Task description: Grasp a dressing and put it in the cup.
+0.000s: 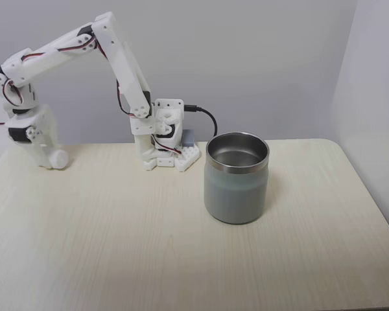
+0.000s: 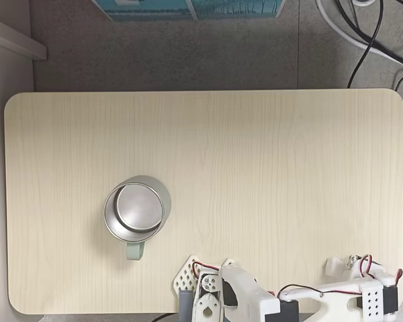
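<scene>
Fixed views both show a pale wood-grain surface (image 1: 84, 246) (image 2: 255, 168) with rounded corners, standing on a grey floor (image 2: 188, 54) in the top-down fixed view and against a plain light wall (image 1: 246, 52) in the front fixed view. Next in size, the white arm (image 1: 117, 58) (image 2: 336, 302) rises from its base at the middle of the far edge of the surface in the front view, folds at a high elbow and comes down at the far left; from above it lies along the bottom edge of the picture, with red and black wires along its joints. The cup (image 1: 237, 184) (image 2: 136, 209) stands upright right of centre in the front view, with a shiny steel rim and a matte grey-green wall. From above it sits in the left half, its bare steel bottom showing, and a small grey-green tab juts from its side toward the arm's edge. The pincer (image 1: 168, 162) (image 2: 191, 285) is at the far left of the surface in the front view, far from the cup. I cannot tell whether it is released or clenched, nor whether it carries anything. A black cable (image 1: 207, 116) loops from the arm's base toward the cup's far side. Dark cables (image 2: 369, 40) lie on the floor at top right in the view from above.
</scene>
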